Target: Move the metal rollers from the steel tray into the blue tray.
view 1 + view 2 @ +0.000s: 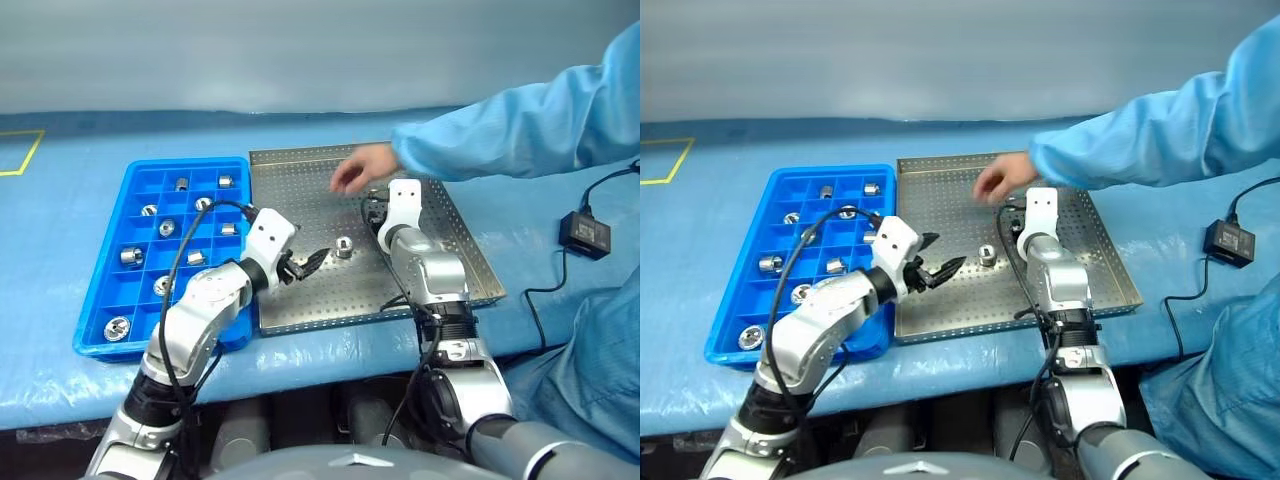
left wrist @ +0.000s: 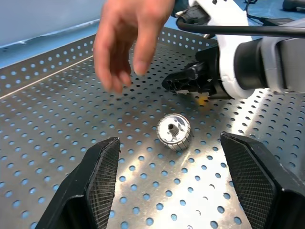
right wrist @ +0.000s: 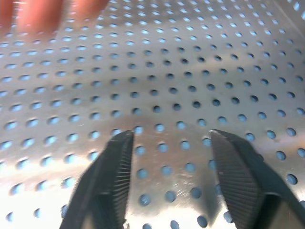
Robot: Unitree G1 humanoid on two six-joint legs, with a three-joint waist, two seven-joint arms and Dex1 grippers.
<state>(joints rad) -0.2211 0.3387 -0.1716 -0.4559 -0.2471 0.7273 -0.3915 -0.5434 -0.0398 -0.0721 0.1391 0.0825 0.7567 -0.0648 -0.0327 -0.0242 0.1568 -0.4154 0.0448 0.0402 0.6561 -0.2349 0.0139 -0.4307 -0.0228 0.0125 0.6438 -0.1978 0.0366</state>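
The steel tray [image 1: 300, 165] lies in the middle of the blue-covered table. One of the metal rollers [image 1: 344, 246] rests on its perforated floor. My left gripper [image 1: 312, 262] hovers just left of that roller, open. In the left wrist view the roller [image 2: 174, 132] stands on its end just ahead of the gap between the fingers. My right gripper [image 1: 372, 214] sits a little right of and beyond the roller, open over bare floor [image 3: 162, 71] with nothing between its fingers [image 3: 119, 157]. The blue tray [image 1: 100, 300] to the left holds several rollers in its compartments.
A person's hand [image 1: 362, 166] in a light blue sleeve [image 1: 520, 130] reaches over the far part of the steel tray, close to my right gripper. A black power adapter [image 1: 585, 233] and its cable lie on the table to the right.
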